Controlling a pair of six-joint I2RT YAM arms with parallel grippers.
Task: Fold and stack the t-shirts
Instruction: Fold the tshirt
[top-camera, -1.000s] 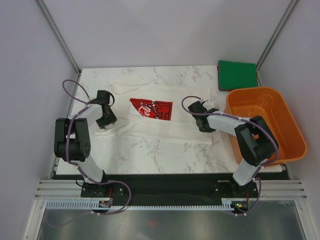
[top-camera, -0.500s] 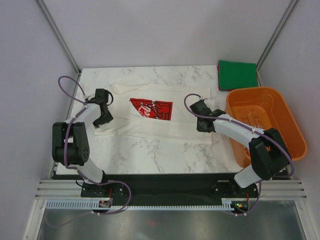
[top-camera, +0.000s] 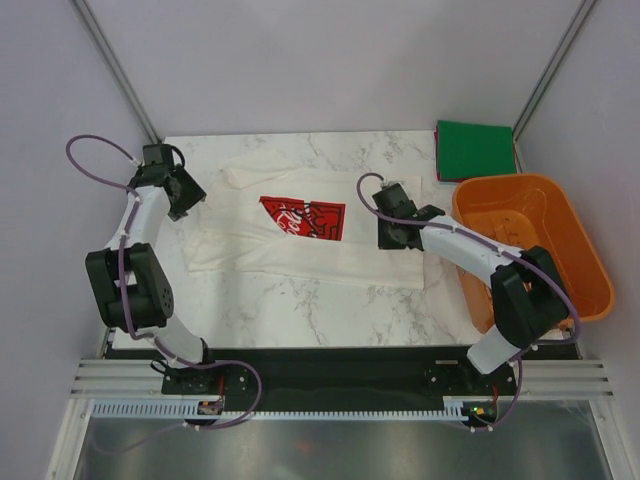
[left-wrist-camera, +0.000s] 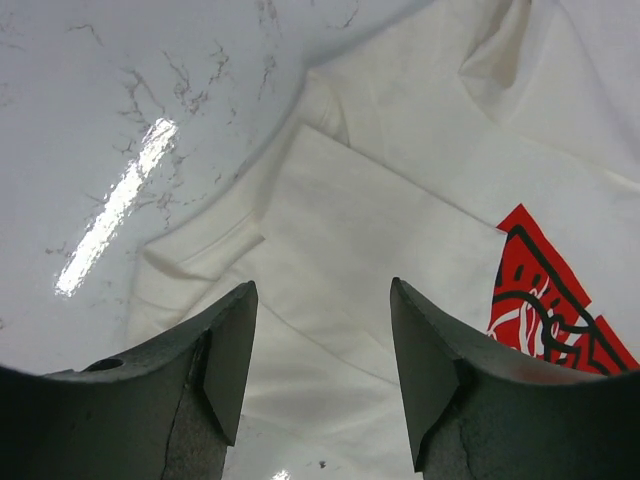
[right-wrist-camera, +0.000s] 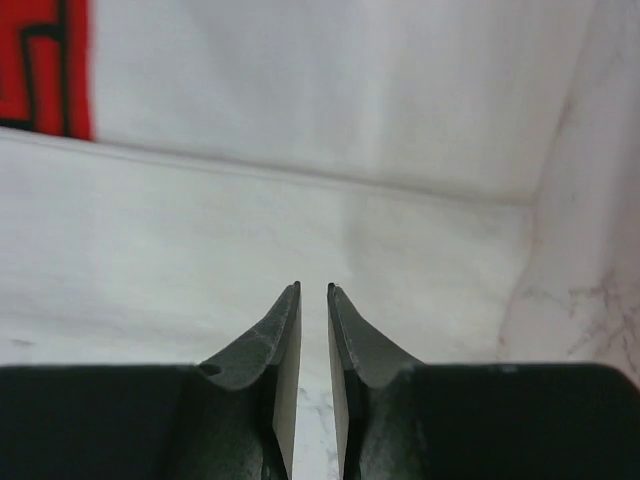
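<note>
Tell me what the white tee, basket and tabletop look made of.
White tee: soft matte cloth, creased and folded. Basket: probably moulded plastic, glossy orange, slotted walls. Tabletop: glossy, grey-veined like marble, with glare; stone or laminate, cannot tell.

Between the left pincer (top-camera: 182, 198) and the right pincer (top-camera: 385, 236) lies only the flat white shirt (top-camera: 300, 255), leaving open room above. Right of the right pincer, 1 orange basket (top-camera: 520, 245) blocks the way.
</note>
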